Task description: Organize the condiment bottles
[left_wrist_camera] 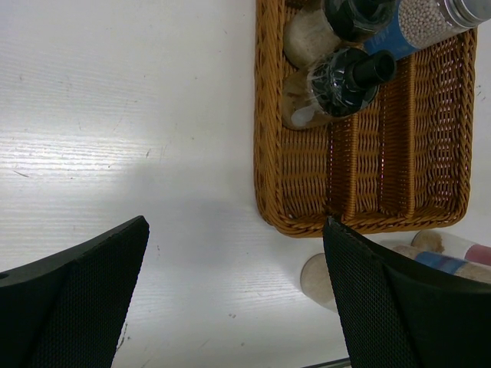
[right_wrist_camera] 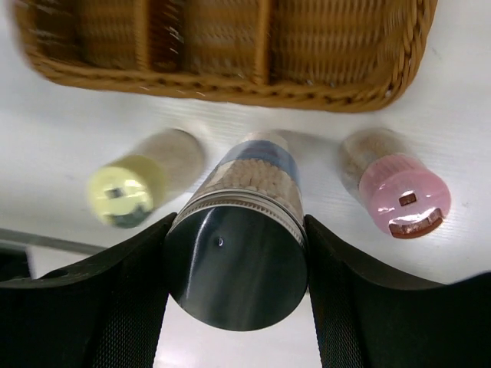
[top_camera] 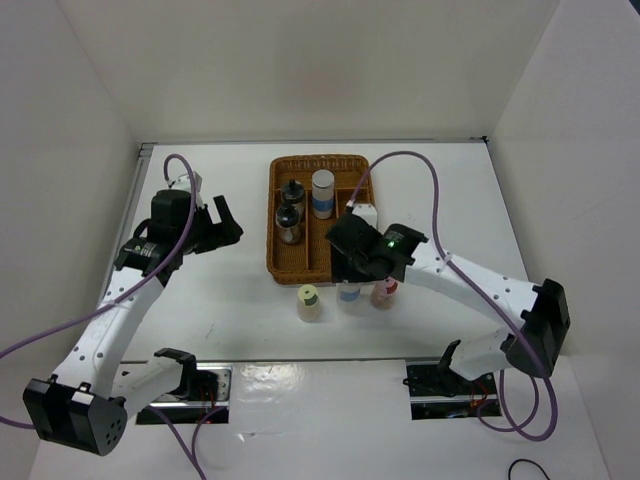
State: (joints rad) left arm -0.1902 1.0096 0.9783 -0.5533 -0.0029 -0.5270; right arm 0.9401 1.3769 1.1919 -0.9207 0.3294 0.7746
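Two dark-capped shakers (top_camera: 291, 192) (top_camera: 290, 226) and one white blue-labelled cylinder (top_camera: 322, 193) stand at the far end of the wicker tray (top_camera: 308, 268). In front of the tray stand the yellow-capped bottle (top_camera: 308, 302), the second blue-labelled cylinder (top_camera: 349, 293) and the pink-capped bottle (top_camera: 384, 292). My right gripper (right_wrist_camera: 239, 222) is shut on the grey top of that cylinder (right_wrist_camera: 236, 268), between the yellow-capped (right_wrist_camera: 123, 195) and pink-capped (right_wrist_camera: 403, 195) bottles. My left gripper (top_camera: 222, 225) is open and empty over the table left of the tray.
The tray's near compartments (left_wrist_camera: 383, 176) hold nothing. White walls close in the table on the left, back and right. In the left wrist view my gripper (left_wrist_camera: 235, 230) hangs over bare table beside the tray's left rim (left_wrist_camera: 265, 138).
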